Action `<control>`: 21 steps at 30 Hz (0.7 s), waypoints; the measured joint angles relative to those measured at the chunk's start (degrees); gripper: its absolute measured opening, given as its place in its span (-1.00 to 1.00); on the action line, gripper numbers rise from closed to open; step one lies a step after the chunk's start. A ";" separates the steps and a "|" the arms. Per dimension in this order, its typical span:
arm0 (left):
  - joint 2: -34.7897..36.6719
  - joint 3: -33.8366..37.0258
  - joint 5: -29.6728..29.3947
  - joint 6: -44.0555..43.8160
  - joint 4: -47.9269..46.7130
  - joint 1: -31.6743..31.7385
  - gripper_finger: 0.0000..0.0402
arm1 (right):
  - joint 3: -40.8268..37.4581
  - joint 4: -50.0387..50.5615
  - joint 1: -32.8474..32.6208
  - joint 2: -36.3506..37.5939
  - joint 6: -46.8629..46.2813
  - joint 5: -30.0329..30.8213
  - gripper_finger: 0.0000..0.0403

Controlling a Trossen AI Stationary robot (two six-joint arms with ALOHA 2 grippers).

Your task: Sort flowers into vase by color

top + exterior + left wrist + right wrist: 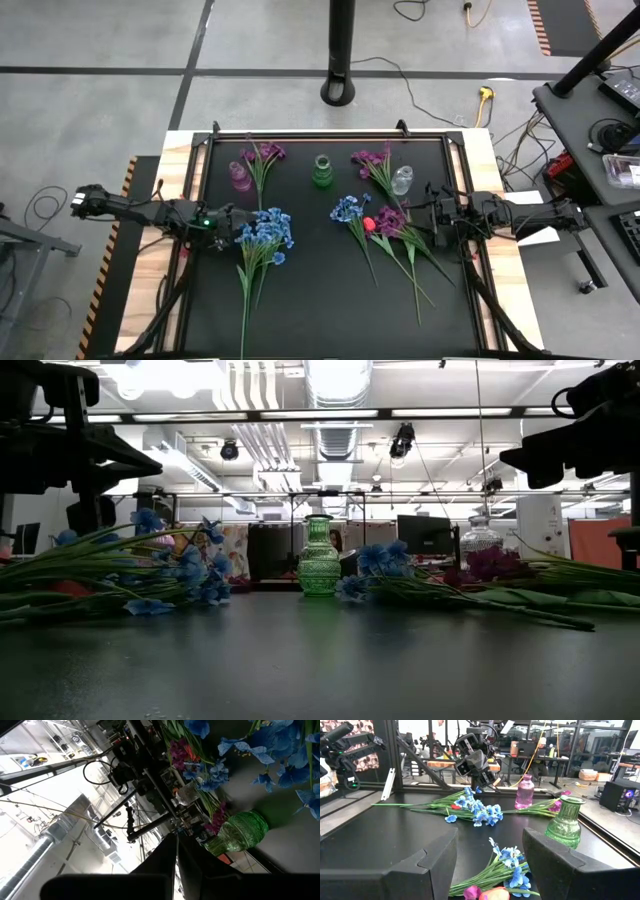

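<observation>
Flowers lie flat on the black mat. A blue bunch lies at the left, and a purple spray lies beyond it. A smaller blue spray, a red bud and a purple spray lie right of centre, with another purple spray beyond them. A pink vase, a green vase and a clear vase stand upright along the far side. My left gripper is shut, raised beside the blue bunch. My right gripper is open, raised near the purple spray.
A black frame borders the mat, with wooden table edges outside it. The near half of the mat between the stems is bare. A stand's pole rises beyond the table's far edge.
</observation>
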State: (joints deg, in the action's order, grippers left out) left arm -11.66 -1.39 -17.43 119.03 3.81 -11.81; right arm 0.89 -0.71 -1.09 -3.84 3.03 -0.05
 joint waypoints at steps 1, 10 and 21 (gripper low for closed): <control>0.00 0.00 0.00 0.00 -0.01 0.01 -1.00 | -0.01 0.00 -0.01 0.00 0.00 0.00 0.07; 0.00 0.00 0.00 0.00 -0.01 0.01 -1.00 | 0.00 0.00 0.00 0.00 0.00 0.00 0.07; 0.17 -0.11 -2.95 7.72 2.20 0.00 -1.00 | 0.00 -0.16 -0.01 0.00 -22.44 -0.22 0.07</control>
State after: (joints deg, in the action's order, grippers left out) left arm -11.49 -1.50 -20.38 126.75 6.02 -11.81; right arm 0.89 -0.87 -1.10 -3.84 -19.41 -0.27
